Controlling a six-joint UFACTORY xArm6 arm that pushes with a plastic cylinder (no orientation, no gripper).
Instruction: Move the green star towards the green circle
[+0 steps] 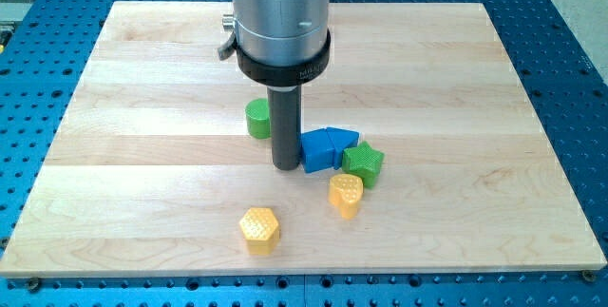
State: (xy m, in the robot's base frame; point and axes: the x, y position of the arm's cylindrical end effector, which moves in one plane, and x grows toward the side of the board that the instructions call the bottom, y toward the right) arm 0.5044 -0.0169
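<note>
The green star [364,163] lies right of the board's middle, touching the right side of a blue block [319,150]. The green circle [256,118] stands left of the rod, partly hidden behind it. My tip [285,166] rests on the board just left of the blue block, between the green circle and the green star, about touching the blue block's left face. The rod hangs from a large grey cylinder at the view's top.
A second blue piece [344,139] sits beside the first. A yellow block [346,194] lies just below the green star. A yellow hexagon [258,229] lies near the board's bottom edge. The wooden board [142,79] sits on a blue perforated table.
</note>
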